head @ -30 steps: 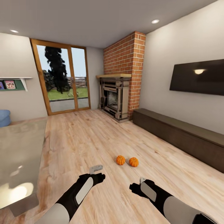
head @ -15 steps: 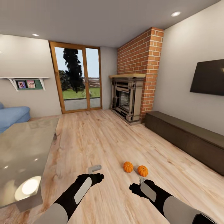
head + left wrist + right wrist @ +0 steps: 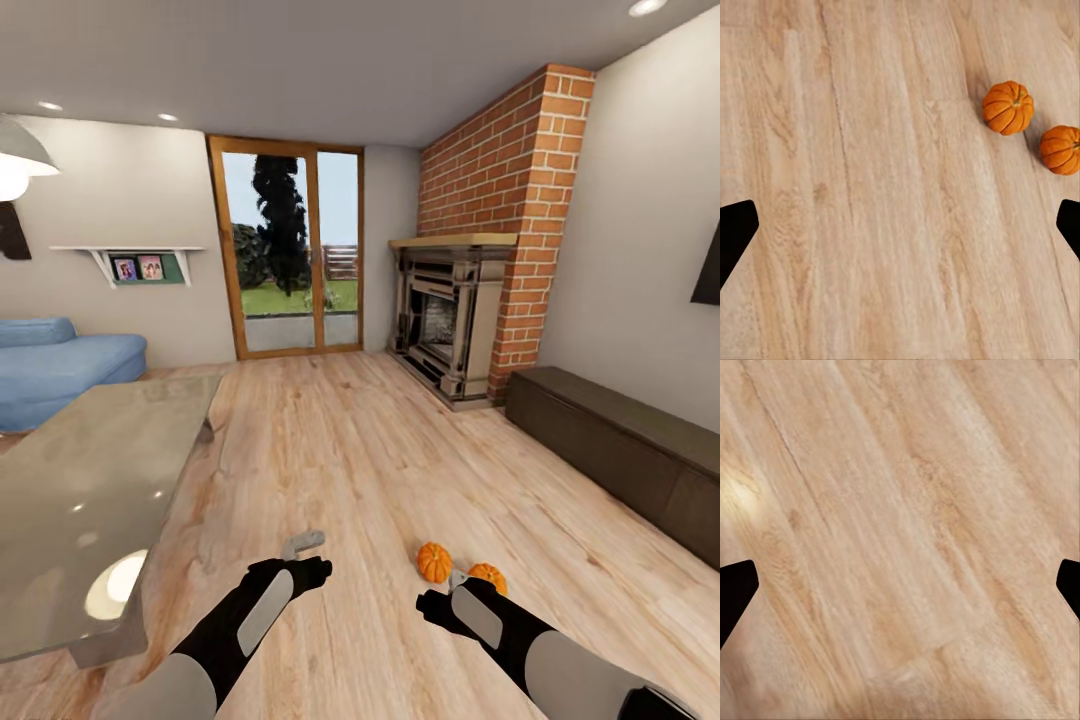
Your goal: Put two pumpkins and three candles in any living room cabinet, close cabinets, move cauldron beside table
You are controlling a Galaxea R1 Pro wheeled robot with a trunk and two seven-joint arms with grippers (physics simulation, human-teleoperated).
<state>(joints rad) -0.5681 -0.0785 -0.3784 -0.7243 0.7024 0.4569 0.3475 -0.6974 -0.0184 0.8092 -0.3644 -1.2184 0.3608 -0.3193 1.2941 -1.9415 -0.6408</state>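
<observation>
Two orange pumpkins (image 3: 434, 562) (image 3: 487, 577) lie side by side on the wooden floor, just beyond my right gripper (image 3: 457, 579). In the left wrist view both pumpkins (image 3: 1008, 107) (image 3: 1061, 149) sit off to one side of my left gripper (image 3: 900, 232), whose jaws stand wide apart and empty. My left gripper (image 3: 305, 548) hangs over bare floor. My right gripper (image 3: 900, 585) is open too, with only floorboards between its fingers. The long dark brown cabinet (image 3: 620, 450) runs along the right wall, its drawers shut. The candles and the cauldron are out of view.
A glass-topped table (image 3: 90, 490) stands close on my left, with a blue sofa (image 3: 60, 365) behind it. A brick fireplace (image 3: 455, 320) and a glass sliding door (image 3: 290, 255) are at the far end. Open floor lies between table and cabinet.
The head view has swung left, so the room has shifted right in the picture and the sofa has come in. The pumpkins now show lower and nearer my right gripper. Both arms keep their pose.
</observation>
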